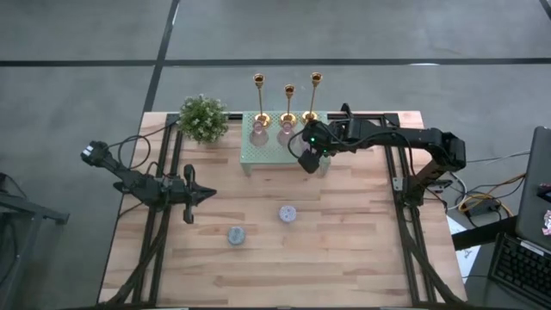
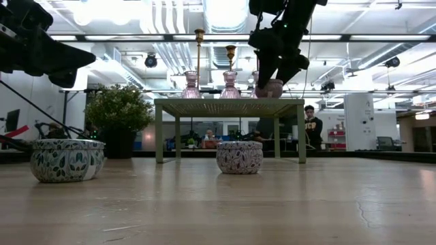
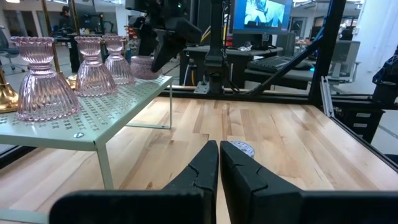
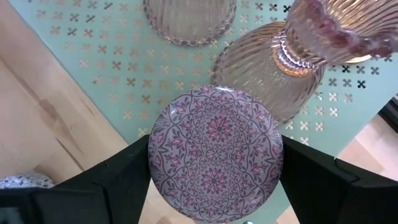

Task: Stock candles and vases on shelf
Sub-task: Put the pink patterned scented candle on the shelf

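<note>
A pale wooden plank worktop [image 1: 344,241] stands in an open industrial room with bright ceiling lights. The right tool [image 4: 214,180], spread wide, grips a mauve-pink candle [image 4: 215,153] on the mint shelf [image 1: 258,155] by ribbed vases [image 3: 43,81]. Two candles [image 1: 287,213] sit nearer. The left tool [image 3: 219,171] hovers pressed together at left.
</note>
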